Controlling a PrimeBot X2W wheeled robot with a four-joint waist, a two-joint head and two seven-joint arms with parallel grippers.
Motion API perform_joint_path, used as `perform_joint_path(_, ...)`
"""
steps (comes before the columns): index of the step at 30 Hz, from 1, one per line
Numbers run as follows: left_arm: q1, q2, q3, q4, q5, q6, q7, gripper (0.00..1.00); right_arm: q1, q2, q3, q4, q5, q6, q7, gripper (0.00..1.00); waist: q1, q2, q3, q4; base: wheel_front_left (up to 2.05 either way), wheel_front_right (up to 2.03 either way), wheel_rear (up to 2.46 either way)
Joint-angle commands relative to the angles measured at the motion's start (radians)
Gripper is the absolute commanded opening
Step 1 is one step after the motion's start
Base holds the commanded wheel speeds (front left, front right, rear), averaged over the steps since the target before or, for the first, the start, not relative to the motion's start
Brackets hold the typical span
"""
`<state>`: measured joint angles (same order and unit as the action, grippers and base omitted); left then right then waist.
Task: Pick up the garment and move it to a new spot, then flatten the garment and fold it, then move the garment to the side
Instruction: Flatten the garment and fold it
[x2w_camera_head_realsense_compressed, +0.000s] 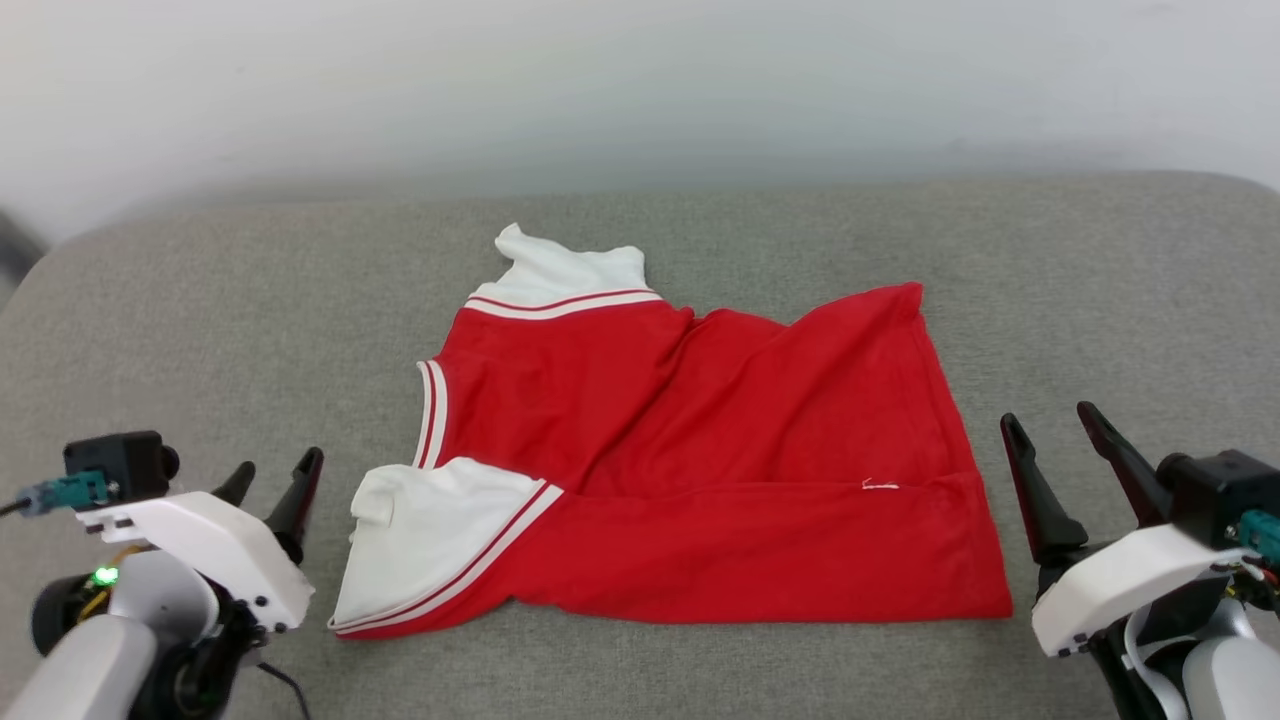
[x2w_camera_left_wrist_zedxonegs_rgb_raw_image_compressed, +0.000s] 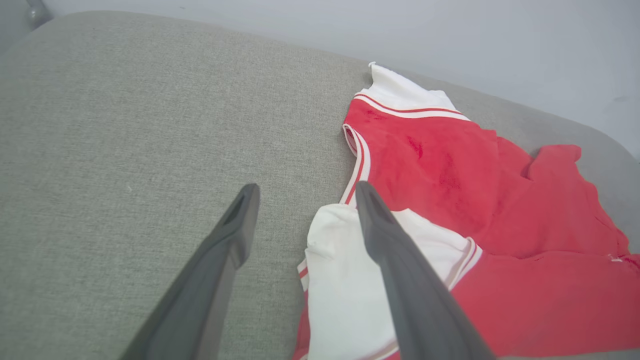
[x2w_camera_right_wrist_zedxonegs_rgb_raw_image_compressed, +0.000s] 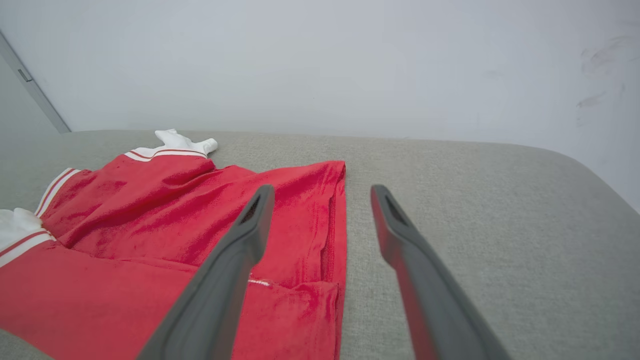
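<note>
The garment (x2w_camera_head_realsense_compressed: 700, 450) lies spread on the grey cushion, plain red side up, collar to the left and hem to the right. Its near long edge is folded over toward the middle, with one white sleeve (x2w_camera_head_realsense_compressed: 430, 530) on top at the near left. The other white sleeve (x2w_camera_head_realsense_compressed: 565, 270) sticks out at the far side. My left gripper (x2w_camera_head_realsense_compressed: 275, 475) is open, just left of the near sleeve (x2w_camera_left_wrist_zedxonegs_rgb_raw_image_compressed: 345, 280) and holding nothing. My right gripper (x2w_camera_head_realsense_compressed: 1055, 425) is open too, just right of the hem (x2w_camera_right_wrist_zedxonegs_rgb_raw_image_compressed: 332, 235), apart from the cloth.
The grey fabric cushion (x2w_camera_head_realsense_compressed: 200, 320) stretches wide around the garment, with rounded corners at the far left and right. A pale wall (x2w_camera_head_realsense_compressed: 640, 80) rises behind it.
</note>
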<state>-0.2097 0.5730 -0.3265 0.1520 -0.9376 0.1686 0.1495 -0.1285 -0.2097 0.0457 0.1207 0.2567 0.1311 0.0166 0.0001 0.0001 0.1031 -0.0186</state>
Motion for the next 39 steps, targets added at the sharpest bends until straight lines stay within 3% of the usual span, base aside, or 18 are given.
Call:
perform_joint_path(1,0.013,0.041,-0.004,-0.037,-0.003,0.007,0.047,1.00,0.033,0.020,-0.006,-0.043,-0.023,-0.001,-0.015,1.00,-0.0001,-0.0001,-0.023,-0.014,0.00,0.00,0.00)
perform_joint_path(5,0.030,0.112,-0.035,-0.103,-0.027,0.002,0.191,1.00,0.090,0.050,-0.012,-0.122,-0.058,-0.001,-0.020,1.00,-0.0001,-0.0001,-0.030,-0.028,0.00,0.00,0.00)
perform_joint_path(12,0.065,0.161,-0.081,-0.112,-0.078,0.010,0.359,1.00,0.142,0.083,-0.002,-0.202,-0.097,-0.001,-0.013,1.00,-0.0001,-0.0001,-0.016,-0.054,0.00,0.00,0.00)
perform_joint_path(20,0.053,0.133,-0.118,-0.015,-0.080,0.011,0.400,1.00,0.143,0.113,0.022,-0.243,-0.087,-0.001,0.000,1.00,-0.0001,-0.0001,0.038,-0.091,0.00,0.00,0.00)
perform_joint_path(26,0.038,0.070,-0.173,0.070,-0.101,-0.030,0.439,1.00,0.125,0.109,0.014,-0.249,-0.079,-0.001,0.006,1.00,-0.0001,-0.0001,0.070,-0.106,0.00,0.00,0.00)
perform_joint_path(27,0.035,0.061,-0.186,0.079,-0.101,-0.040,0.453,0.60,0.123,0.107,0.006,-0.252,-0.076,-0.001,0.006,1.00,-0.0001,-0.0001,0.072,-0.107,0.00,0.00,0.00)
perform_joint_path(28,0.034,0.053,-0.196,0.085,-0.102,-0.048,0.461,0.34,0.123,0.107,-0.006,-0.253,-0.073,-0.001,0.008,1.00,-0.0001,-0.0001,0.073,-0.107,0.00,0.00,0.00)
perform_joint_path(29,0.032,0.044,-0.202,0.089,-0.108,-0.057,0.466,0.00,0.123,0.106,-0.019,-0.253,-0.071,-0.001,0.011,1.00,-0.0001,-0.0001,0.074,-0.107,0.00,0.00,0.00)
perform_joint_path(35,0.013,0.030,-0.209,0.091,-0.114,-0.087,0.459,0.00,0.112,0.094,-0.095,-0.266,-0.039,-0.001,0.045,1.00,-0.0001,-0.0001,0.075,-0.094,0.00,0.00,0.00)
perform_joint_path(39,-0.003,0.037,-0.177,0.074,-0.103,-0.086,0.408,0.00,0.108,0.062,-0.117,-0.236,0.024,-0.001,0.131,1.00,-0.0001,-0.0001,0.069,-0.083,0.00,0.00,0.00)
